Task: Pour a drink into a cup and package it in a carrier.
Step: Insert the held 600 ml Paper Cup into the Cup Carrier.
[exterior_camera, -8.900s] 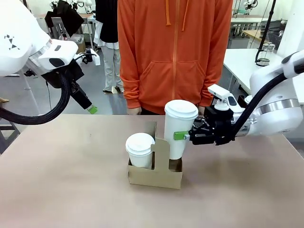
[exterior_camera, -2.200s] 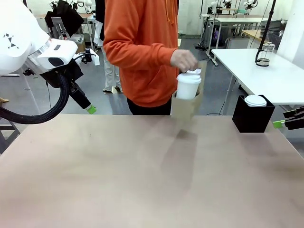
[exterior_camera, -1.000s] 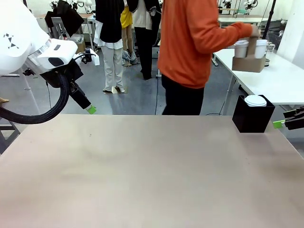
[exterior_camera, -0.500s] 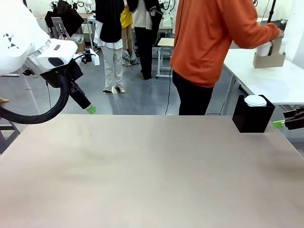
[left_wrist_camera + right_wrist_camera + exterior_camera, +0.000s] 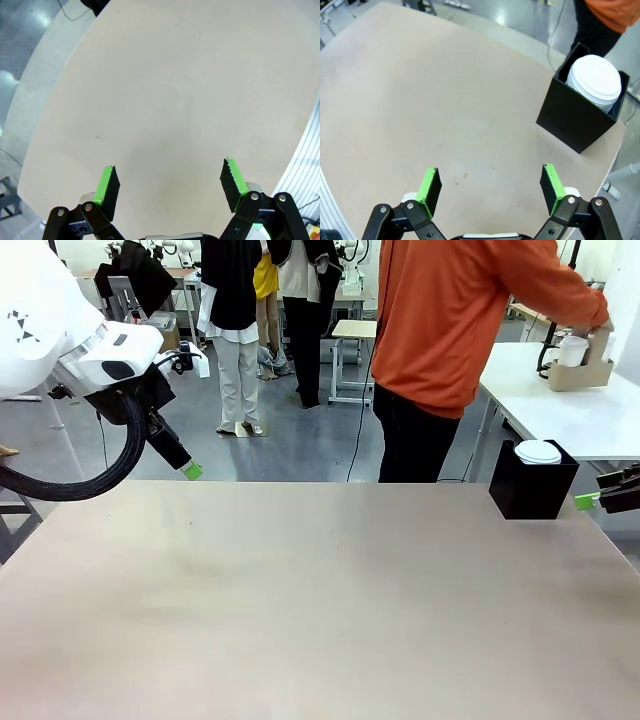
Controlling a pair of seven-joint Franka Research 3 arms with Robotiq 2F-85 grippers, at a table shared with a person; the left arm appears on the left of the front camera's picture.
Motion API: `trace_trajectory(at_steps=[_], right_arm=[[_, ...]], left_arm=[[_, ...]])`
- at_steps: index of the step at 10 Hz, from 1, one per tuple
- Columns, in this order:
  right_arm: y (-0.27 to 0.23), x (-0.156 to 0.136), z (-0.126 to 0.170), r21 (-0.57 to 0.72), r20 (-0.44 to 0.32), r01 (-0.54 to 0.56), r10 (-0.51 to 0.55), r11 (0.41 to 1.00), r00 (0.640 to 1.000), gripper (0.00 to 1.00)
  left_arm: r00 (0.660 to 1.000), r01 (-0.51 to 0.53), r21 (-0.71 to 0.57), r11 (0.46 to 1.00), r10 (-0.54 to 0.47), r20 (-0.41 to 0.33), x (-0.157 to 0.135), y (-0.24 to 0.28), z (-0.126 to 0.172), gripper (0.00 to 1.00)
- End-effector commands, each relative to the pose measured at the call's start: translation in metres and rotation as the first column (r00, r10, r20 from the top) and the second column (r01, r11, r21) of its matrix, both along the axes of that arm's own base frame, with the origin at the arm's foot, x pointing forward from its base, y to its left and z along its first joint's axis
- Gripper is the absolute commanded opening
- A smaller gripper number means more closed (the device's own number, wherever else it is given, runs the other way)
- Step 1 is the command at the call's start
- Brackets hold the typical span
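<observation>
A person in an orange hoodie stands at the back right and holds the brown cardboard carrier (image 5: 580, 372) on the white side table (image 5: 560, 415). A lidded white cup (image 5: 573, 349) stands in the carrier. The drink is hidden. My left gripper (image 5: 186, 464) hangs above the table's far left edge, and in the left wrist view the left gripper (image 5: 169, 172) is open over bare tabletop. My right gripper (image 5: 598, 499) sits at the right edge beside the black box. In the right wrist view the right gripper (image 5: 490, 175) is open with nothing in it.
A black box (image 5: 532, 488) (image 5: 570, 120) holding a stack of white lids (image 5: 596, 79) stands at the far right corner of the beige table (image 5: 300, 600). More people stand farther back.
The person has carried the carrier with the cups farther right and down onto the white side table. My left arm has stayed still with its jaws open; my right arm has let go of the cup and moved to the right.
</observation>
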State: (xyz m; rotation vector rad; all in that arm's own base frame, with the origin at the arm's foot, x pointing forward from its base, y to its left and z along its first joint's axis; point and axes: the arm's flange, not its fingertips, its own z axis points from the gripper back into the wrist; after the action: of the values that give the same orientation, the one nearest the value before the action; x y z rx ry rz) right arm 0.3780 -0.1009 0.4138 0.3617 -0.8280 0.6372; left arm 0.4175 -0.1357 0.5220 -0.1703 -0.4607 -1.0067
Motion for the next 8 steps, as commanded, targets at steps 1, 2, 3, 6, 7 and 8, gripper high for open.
trace_trajectory(at_steps=[1, 2, 3, 6, 7, 8], right_arm=[[-0.0018, -0.0011, 0.0005, -0.014, 0.016, -0.006, 0.006, 1.0, 1.0, 1.0], [-0.0018, -0.0011, 0.0005, -0.014, 0.016, -0.006, 0.006, 1.0, 1.0, 1.0], [-0.0018, -0.0011, 0.0005, -0.014, 0.016, -0.006, 0.006, 1.0, 1.0, 1.0], [-0.0018, -0.0011, 0.0005, -0.014, 0.016, -0.006, 0.006, 1.0, 1.0, 1.0], [-0.0018, -0.0011, 0.0005, -0.014, 0.016, -0.006, 0.006, 1.0, 1.0, 1.0], [-0.0018, -0.0011, 0.0005, -0.014, 0.016, -0.006, 0.006, 1.0, 1.0, 1.0]], left_arm=[[1.0, -0.012, 0.013, 1.0, 0.012, -0.008, -0.0014, -0.0004, 0.0016, 1.0], [1.0, -0.012, 0.013, 1.0, 0.012, -0.008, -0.0014, -0.0004, 0.0016, 1.0], [1.0, -0.012, 0.013, 1.0, 0.012, -0.008, -0.0014, -0.0004, 0.0016, 1.0], [1.0, -0.012, 0.013, 1.0, 0.012, -0.008, -0.0014, -0.0004, 0.0016, 1.0], [1.0, -0.012, 0.013, 1.0, 0.012, -0.008, -0.0014, -0.0004, 0.0016, 1.0], [1.0, -0.012, 0.013, 1.0, 0.012, -0.008, -0.0014, -0.0004, 0.0016, 1.0]])
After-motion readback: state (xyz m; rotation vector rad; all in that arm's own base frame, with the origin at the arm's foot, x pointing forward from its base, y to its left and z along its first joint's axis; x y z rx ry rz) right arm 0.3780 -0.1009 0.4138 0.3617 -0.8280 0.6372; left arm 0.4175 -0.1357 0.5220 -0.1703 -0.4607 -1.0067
